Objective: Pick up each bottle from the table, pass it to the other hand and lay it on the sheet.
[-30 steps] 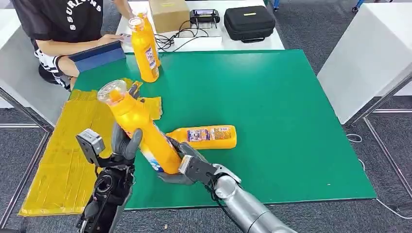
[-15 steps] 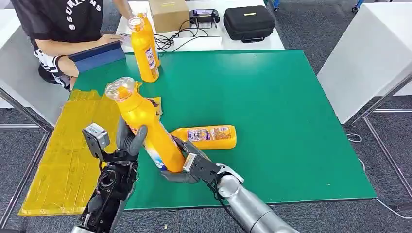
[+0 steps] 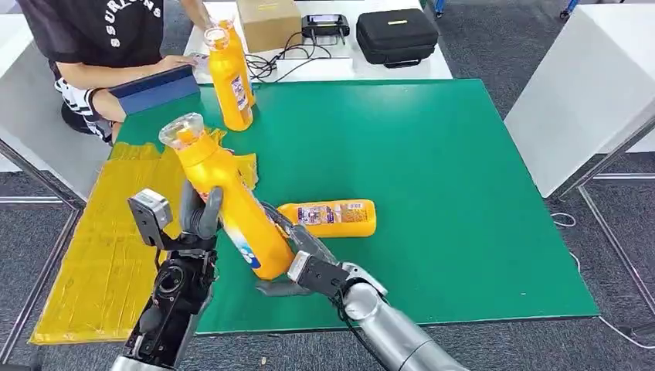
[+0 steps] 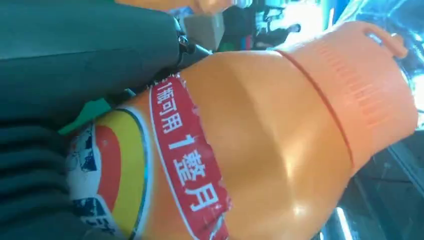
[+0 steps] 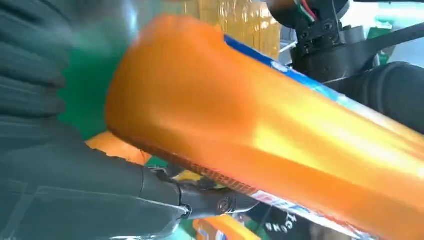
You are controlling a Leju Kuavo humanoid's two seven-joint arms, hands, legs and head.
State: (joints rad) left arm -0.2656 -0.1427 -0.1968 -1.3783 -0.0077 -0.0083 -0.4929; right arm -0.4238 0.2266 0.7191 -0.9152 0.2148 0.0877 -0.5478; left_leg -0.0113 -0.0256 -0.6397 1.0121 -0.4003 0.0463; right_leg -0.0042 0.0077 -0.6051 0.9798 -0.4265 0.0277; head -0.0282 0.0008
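Between my two hands, left of centre in the lower half of the head view, is the orange bottle (image 3: 228, 202) that I am passing; it is tilted, with its clear cap toward the upper left and its base toward the lower right. My right hand (image 3: 297, 259) is under the base, and its dark fingers are open around the lower part of the bottle. My left hand (image 3: 199, 216) is at the left side of the bottle, the thick grey thumb is against the body, and in the left wrist view the bottle lies right against this hand, so I think only my left hand has a hold on it. Just to the right of it a second orange bottle (image 3: 330, 218) lies on its side on the green mat (image 3: 432, 170). Near the top edge, left of centre, a third orange bottle (image 3: 229, 77) stands upright at the mat's far edge. At the left side of the frame the yellow sheet (image 3: 100, 239) lies on the left part of the mat. In the upper left corner a person (image 3: 100, 39) sits behind the table.
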